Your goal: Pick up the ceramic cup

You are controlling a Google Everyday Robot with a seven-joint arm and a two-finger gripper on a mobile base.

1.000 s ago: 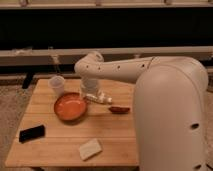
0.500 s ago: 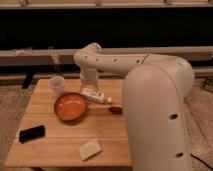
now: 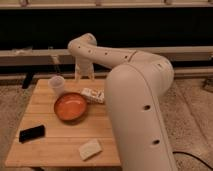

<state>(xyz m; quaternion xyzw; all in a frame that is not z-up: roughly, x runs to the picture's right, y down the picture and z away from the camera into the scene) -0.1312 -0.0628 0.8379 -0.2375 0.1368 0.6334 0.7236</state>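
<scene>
- A wooden table (image 3: 45,150) stands on a speckled floor, in front of a dark wall with pale horizontal rails.
- The ceramic cup (image 3: 56,84), small and whitish, stands upright near the table's far edge, toward the far left corner.
- The gripper (image 3: 84,76) hangs pointing down over the far edge, to the right of the cup and apart from it. Its two fingers stand apart with nothing between them.
- A wide orange bowl (image 3: 71,106) sits just in front of the cup, near the table's middle.
- A small pale packet-like item (image 3: 93,95), too blurred to identify, lies just right of the bowl.
- A flat black rectangular object (image 3: 32,132) lies near the left edge, toward the front.
- A pale rectangular block (image 3: 90,149) lies by the front edge.
- The white robot arm (image 3: 137,105) fills the right foreground, covering the table's right side.
</scene>
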